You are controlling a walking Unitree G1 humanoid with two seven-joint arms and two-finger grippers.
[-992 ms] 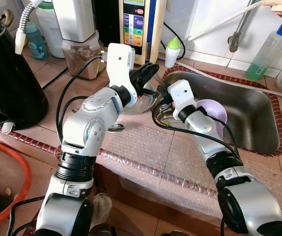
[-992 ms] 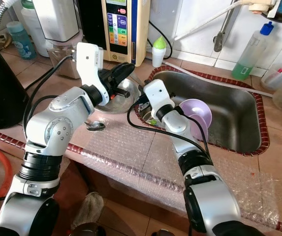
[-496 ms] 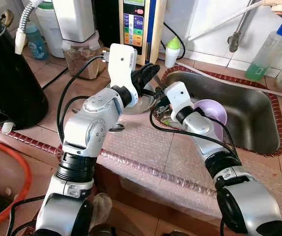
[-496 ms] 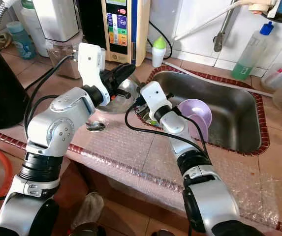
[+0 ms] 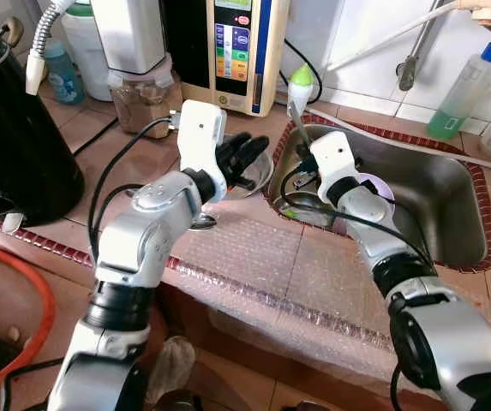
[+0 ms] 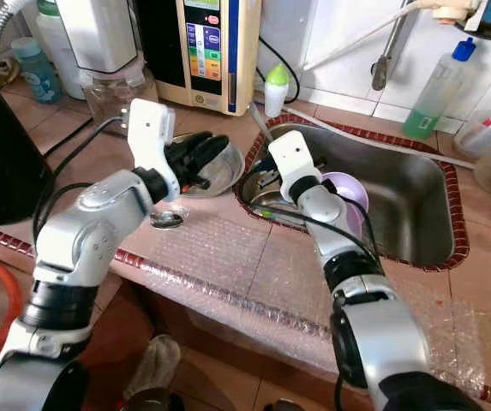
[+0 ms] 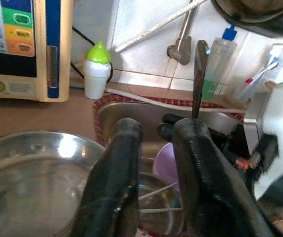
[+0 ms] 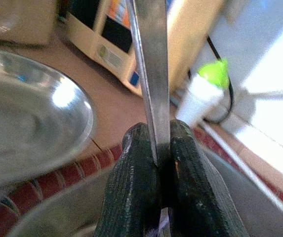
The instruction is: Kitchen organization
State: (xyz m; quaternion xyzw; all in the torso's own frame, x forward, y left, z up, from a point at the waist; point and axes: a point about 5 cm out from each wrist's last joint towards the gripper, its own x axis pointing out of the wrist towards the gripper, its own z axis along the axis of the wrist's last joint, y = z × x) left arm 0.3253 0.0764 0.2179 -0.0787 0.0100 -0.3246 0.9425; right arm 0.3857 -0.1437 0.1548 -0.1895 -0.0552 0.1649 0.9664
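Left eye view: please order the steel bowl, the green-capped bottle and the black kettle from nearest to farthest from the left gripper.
1. Steel bowl: under the left gripper, on the counter.
2. Green-capped bottle: beyond it, at the sink's back corner.
3. Black kettle: farthest, at the counter's far left.

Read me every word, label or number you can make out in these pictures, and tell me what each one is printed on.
Nothing can be read for certain.
Cream appliance by the wall: coloured buttons (blue, green, yellow, orange) carry print, too small and blurred to read.
Same appliance: a round mark with a grey line of print low on its front, unreadable.
Green bottle by the tiles: no legible label.
Green-capped white bottle: no text visible.
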